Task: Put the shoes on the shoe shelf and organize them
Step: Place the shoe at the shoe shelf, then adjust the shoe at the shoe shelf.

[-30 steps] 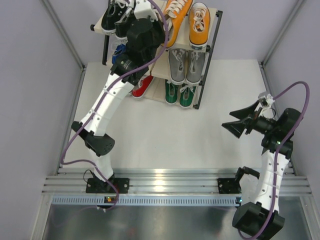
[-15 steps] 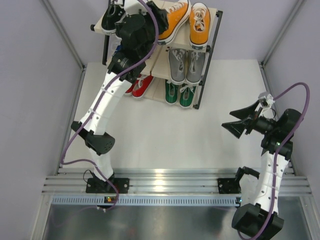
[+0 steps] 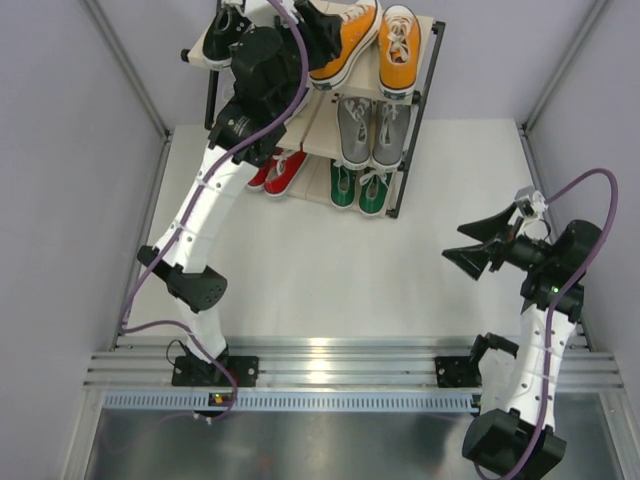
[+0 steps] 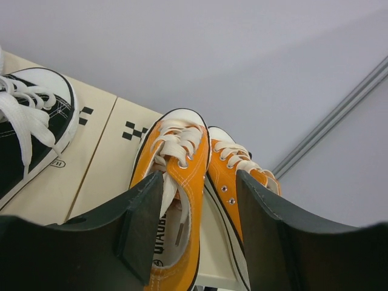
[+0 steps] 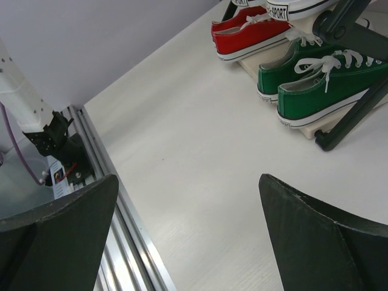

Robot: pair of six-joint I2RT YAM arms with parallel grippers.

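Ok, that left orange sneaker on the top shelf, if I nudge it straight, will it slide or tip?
Likely slides: the left orange sneaker sits on its broad, flat white sole on the smooth shelf panel. It is low-cut, so tipping seems unlikely. Its canvas sides look soft and would probably dent under a pinch.

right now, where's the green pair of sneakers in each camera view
top external: green pair, upper centre, bottom tier of the shoe shelf
left wrist: not in it
right wrist: green pair upper right, beside the red pair
shared landmark: the shoe shelf, in all three
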